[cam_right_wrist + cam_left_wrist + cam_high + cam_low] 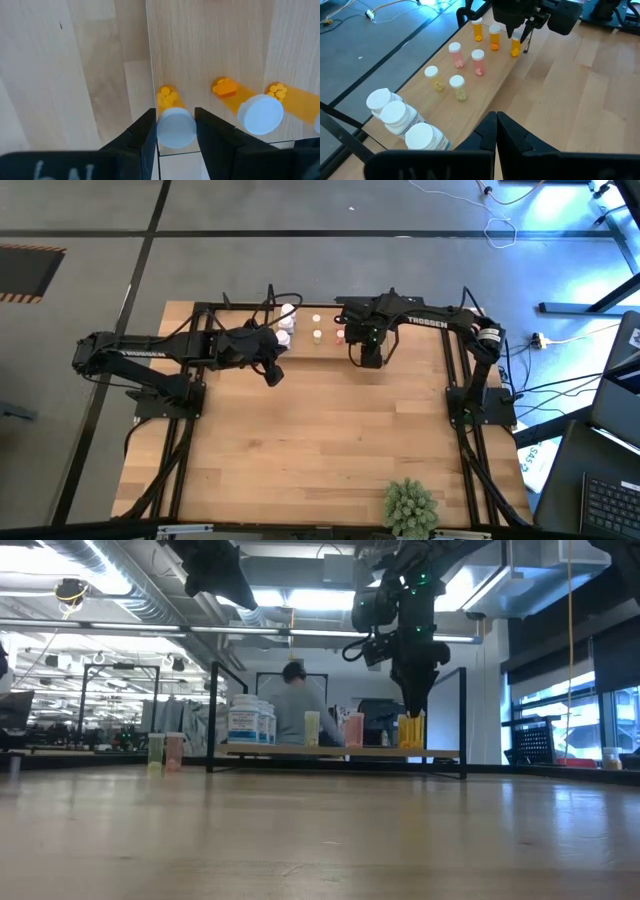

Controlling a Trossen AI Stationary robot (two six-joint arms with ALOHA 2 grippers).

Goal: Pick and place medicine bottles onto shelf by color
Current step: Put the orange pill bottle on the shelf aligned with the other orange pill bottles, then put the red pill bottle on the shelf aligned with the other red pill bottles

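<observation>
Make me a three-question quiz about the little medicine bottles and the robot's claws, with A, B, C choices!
1. Where is the right gripper?
A. by the plant
B. around an orange bottle on the shelf
C. off the table

2. How many big white bottles stand together?
A. three
B. one
C. six

3. How are the left gripper fingers?
A. wide open
B. holding a bottle
C. shut, holding nothing

Answers: 1 B, the right wrist view shows its fingers either side of the white cap. 2 A, the left wrist view shows three in a cluster. 3 C, its fingertips meet with nothing between.
</observation>
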